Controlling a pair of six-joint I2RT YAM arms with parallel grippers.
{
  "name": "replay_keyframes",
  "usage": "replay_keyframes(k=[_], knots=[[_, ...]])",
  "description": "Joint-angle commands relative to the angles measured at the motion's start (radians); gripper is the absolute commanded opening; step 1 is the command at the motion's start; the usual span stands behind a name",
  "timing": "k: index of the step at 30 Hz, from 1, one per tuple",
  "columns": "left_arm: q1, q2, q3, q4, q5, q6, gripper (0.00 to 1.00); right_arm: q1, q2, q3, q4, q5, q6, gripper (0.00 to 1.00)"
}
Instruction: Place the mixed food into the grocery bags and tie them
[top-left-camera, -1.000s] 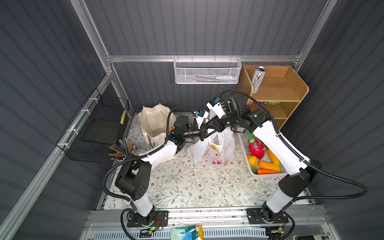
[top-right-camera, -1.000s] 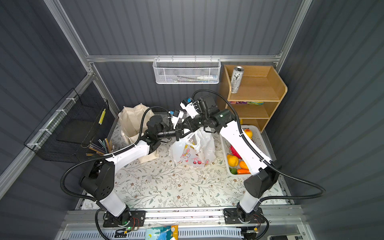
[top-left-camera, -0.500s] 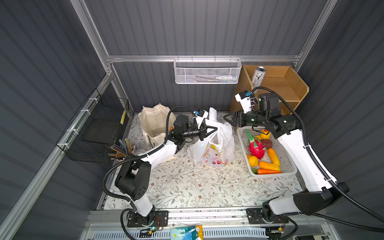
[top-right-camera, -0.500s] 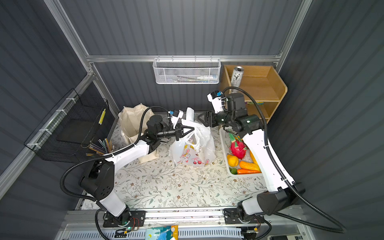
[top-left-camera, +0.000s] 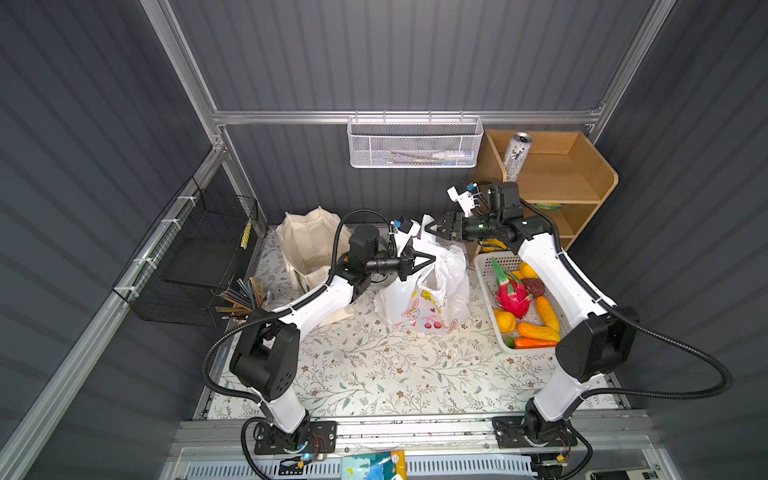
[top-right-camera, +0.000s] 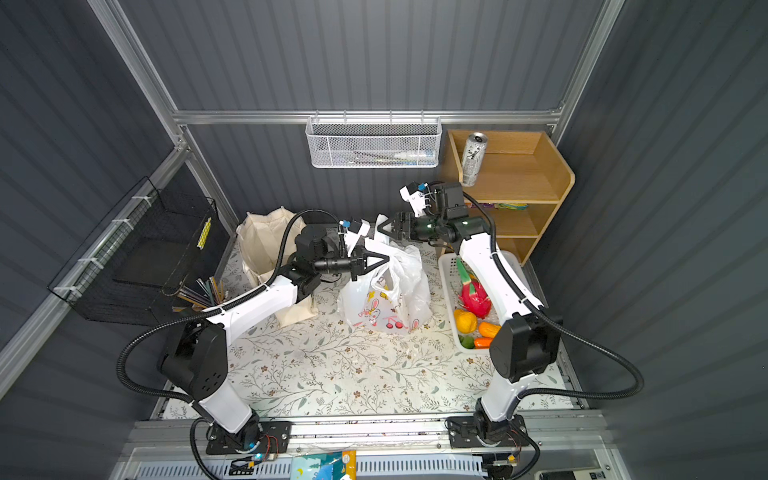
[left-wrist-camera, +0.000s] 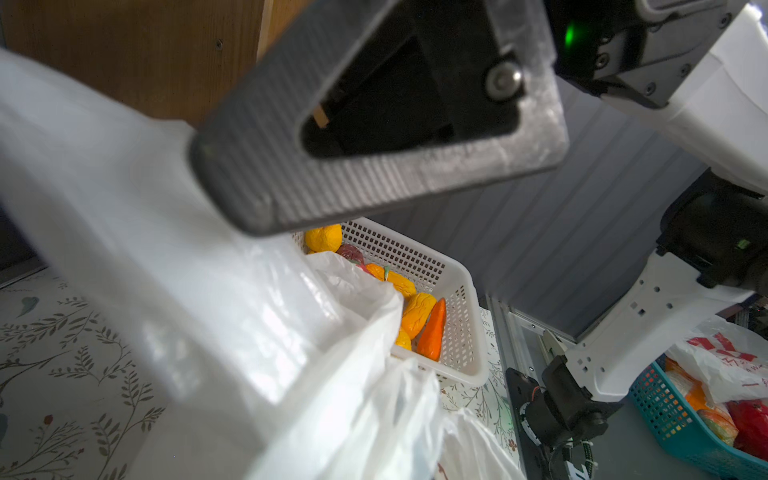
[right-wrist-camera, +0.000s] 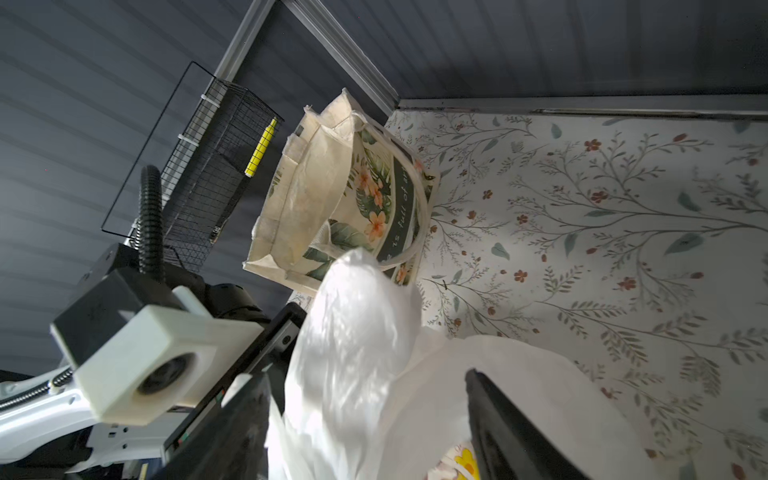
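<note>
tote (right-wrist-camera: 316, 187), floral print, right wrist only

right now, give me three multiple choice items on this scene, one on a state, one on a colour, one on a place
1. The left end effector, at the plastic bag, is:
A. wide open
B. shut on the bag's handle
C. half open, touching nothing

2. The dragon fruit in the white basket is:
A. blue
B. black
C. pink

3. The silver can stands:
A. on the wooden shelf unit's top shelf
B. in the white basket
C. in the left end effector

Answers:
1 B: in both top views its fingers meet on the raised handle.
2 C: its skin is bright pink with green tips.
3 A: it stands upright on the top shelf, alone there.
</note>
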Motion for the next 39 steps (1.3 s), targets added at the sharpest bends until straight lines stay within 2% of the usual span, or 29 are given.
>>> replay_keyframes(k=[1, 4, 5, 7, 9, 10, 14, 19, 29, 34, 39], knots=[[0.001, 0.01, 0.029, -0.024, 0.03, 0.027, 0.0, 0.001, 0.013, 0.046, 0.089, -0.109, 0.07, 0.72], [0.002, 0.012, 0.029, -0.027, 0.034, 0.026, 0.0, 0.001, 0.03, 0.053, 0.112, -0.125, 0.094, 0.64], [0.001, 0.013, 0.03, -0.027, 0.036, 0.024, 0.0, 0.001, 0.035, 0.057, 0.112, -0.128, 0.101, 0.57], [0.001, 0.013, 0.028, -0.027, 0.036, 0.023, 0.0, 0.001, 0.04, 0.065, 0.142, -0.134, 0.109, 0.4], [0.001, 0.012, 0.025, -0.021, 0.036, 0.02, 0.0, -0.003, 0.037, 0.063, 0.145, -0.134, 0.111, 0.12], [0.0, 0.012, 0.022, -0.015, 0.036, 0.013, 0.0, -0.006, 0.033, 0.058, 0.146, -0.133, 0.112, 0.02], [0.003, 0.005, 0.0, 0.027, -0.005, -0.023, 0.0, -0.025, -0.031, -0.004, 0.173, -0.114, 0.121, 0.0], [0.008, -0.001, -0.008, 0.039, -0.109, -0.077, 0.0, -0.009, -0.17, -0.151, 0.17, -0.019, 0.096, 0.0], [0.009, 0.003, 0.005, 0.038, -0.154, -0.116, 0.0, 0.128, -0.449, -0.589, 0.35, 0.239, 0.122, 0.0], [0.009, 0.004, 0.009, 0.05, -0.129, -0.119, 0.0, 0.137, -0.461, -0.74, 0.461, 0.342, 0.198, 0.0], [0.01, 0.0, 0.02, 0.033, -0.078, -0.096, 0.0, 0.137, -0.419, -0.746, 0.49, 0.326, 0.213, 0.0]])
